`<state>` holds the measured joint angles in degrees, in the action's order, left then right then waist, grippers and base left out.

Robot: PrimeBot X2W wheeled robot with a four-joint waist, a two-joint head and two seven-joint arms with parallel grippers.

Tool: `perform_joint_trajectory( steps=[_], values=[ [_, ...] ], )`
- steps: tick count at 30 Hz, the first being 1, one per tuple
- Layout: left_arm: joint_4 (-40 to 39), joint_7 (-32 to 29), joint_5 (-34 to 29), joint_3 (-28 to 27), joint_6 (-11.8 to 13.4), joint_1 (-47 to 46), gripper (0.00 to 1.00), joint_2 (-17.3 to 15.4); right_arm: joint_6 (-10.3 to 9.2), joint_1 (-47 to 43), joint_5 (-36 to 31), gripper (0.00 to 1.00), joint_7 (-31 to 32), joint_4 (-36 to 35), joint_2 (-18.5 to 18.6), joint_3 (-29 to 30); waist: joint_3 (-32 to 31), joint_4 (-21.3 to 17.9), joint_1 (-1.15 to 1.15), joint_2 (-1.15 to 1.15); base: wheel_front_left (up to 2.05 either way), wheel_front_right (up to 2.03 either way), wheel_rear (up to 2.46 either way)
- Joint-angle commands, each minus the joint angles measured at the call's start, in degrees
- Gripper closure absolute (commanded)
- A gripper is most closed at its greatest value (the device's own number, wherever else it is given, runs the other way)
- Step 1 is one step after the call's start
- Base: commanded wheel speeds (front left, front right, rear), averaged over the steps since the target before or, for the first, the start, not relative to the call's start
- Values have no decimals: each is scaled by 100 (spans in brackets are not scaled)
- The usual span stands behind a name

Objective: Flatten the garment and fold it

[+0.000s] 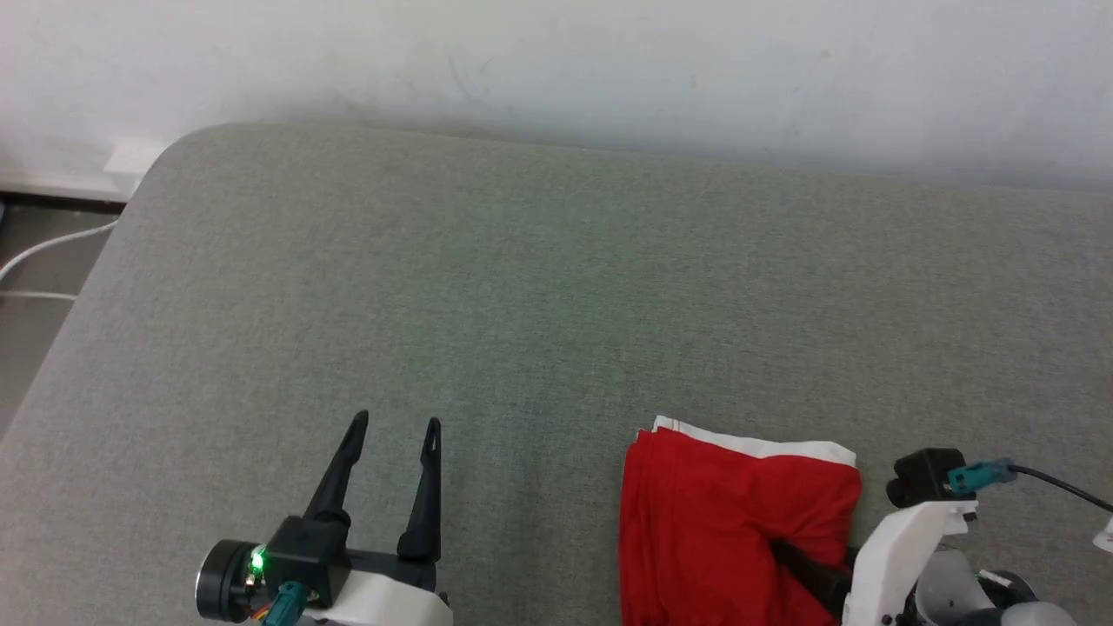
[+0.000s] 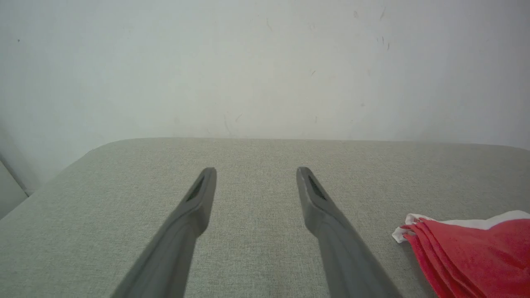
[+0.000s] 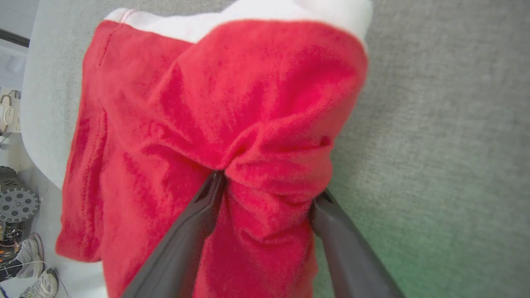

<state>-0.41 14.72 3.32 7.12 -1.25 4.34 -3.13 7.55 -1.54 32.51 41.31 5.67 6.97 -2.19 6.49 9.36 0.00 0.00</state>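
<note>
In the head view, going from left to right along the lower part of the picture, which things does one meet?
First the left gripper with open jaws → red garment → black camera on the right wrist → teal plug → black cable.

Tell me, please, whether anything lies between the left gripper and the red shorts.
Nothing visible does: just the grey padded surface stretches between the left gripper and the shorts, which lie to its right.

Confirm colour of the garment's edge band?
White band on the bright red garment; clearest in the right wrist view.
</note>
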Motion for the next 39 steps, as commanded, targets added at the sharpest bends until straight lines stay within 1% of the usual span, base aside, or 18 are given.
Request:
perform_joint_trajectory(
  steps=[1, 2, 3, 4, 5, 6, 9, 12, 14, 17, 21, 24, 27, 30, 33, 35, 39],
  values=[
    [23, 28, -53, 3, -24, -84, 0, 23, -6, 71, -141, 0, -48, 224, 6, -151, 78, 143, 0, 0, 0, 0, 0],
    [23, 28, -54, 3, -20, -81, 0, 23, -6, 79, -198, 6, -72, 314, 21, -224, 74, 153, 0, 0, 0, 0, 0],
    [23, 28, -54, 3, -20, -81, 0, 23, -6, 79, -198, 6, -72, 314, 21, -224, 74, 153, 0, 0, 0, 0, 0],
    [24, 28, -56, 3, -14, -74, 0, 23, -6, 89, -273, 60, -113, 388, 56, -306, 62, 157, 0, 0, 0, 0, 0],
    [29, 28, -59, 5, -8, -62, 0, 24, -6, 103, -354, 95, -181, 451, 96, -377, 43, 153, 0, 0, 0, 0, 0],
    [36, 28, -63, 10, -7, -46, 0, 24, -6, 121, -430, 100, -255, 502, 135, -446, 19, 142, 0, 0, 0, 0, 0],
    [58, 28, -66, 18, -26, -7, 0, 24, -6, 234, -667, 100, -574, 562, 320, -619, -80, 55, 0, 0, 0, 0, 0],
    [68, 28, -72, 49, -59, 4, 0, 24, -6, 429, -1002, 100, -867, 496, 598, -828, -184, -110, 0, 0, 0, 0, 0],
    [65, 28, -76, 121, -75, 7, 0, 24, -6, 582, -1207, 100, -972, 386, 811, -1005, -226, -271, 0, 0, 0, 0, 0],
    [41, 28, -40, 284, -65, -18, 0, 24, -6, 872, -1416, 100, -928, 149, 1165, -1355, -206, -621, 0, 0, 0, 0, 0],
    [64, 28, -22, 605, -44, -145, 0, 24, -6, 1328, -1380, 100, -681, -188, 1810, -1941, -72, -1142, 0, 0, 0, 0, 0],
    [73, 28, -65, 861, -15, -324, 0, 24, -6, 1725, -1346, 100, -559, -340, 2406, -2303, 121, -1528, 0, 0, 0, 0, 0],
    [80, 28, -66, 1017, 2, -551, 0, 24, -6, 2179, -1254, 100, -651, -387, 2939, -2677, 376, -1862, 0, 0, 0, 0, 0],
    [49, 28, -59, 1048, 7, -830, 0, 24, -6, 2522, -1123, 100, -835, -205, 3371, -2846, 636, -2063, 0, 0, 0, 0, 0],
    [-35, 28, -108, 1032, -16, -1107, 0, 24, -6, 2727, -1012, 100, -1079, 85, 3679, -2899, 915, -2177, 0, 0, 0, 0, 0],
    [-93, 28, -170, 1032, -63, -1271, 0, 0, -6, 2833, -999, 100, -1272, 279, 3883, -2949, 1140, -2212, 0, 0, 0, 0, 0],
    [-198, 28, -264, 1046, -148, -1552, 0, -83, -6, 2971, -982, 100, -1761, 779, 4188, -2865, 1558, -2180, 0, 0, 0, 0, 0]
  ],
)
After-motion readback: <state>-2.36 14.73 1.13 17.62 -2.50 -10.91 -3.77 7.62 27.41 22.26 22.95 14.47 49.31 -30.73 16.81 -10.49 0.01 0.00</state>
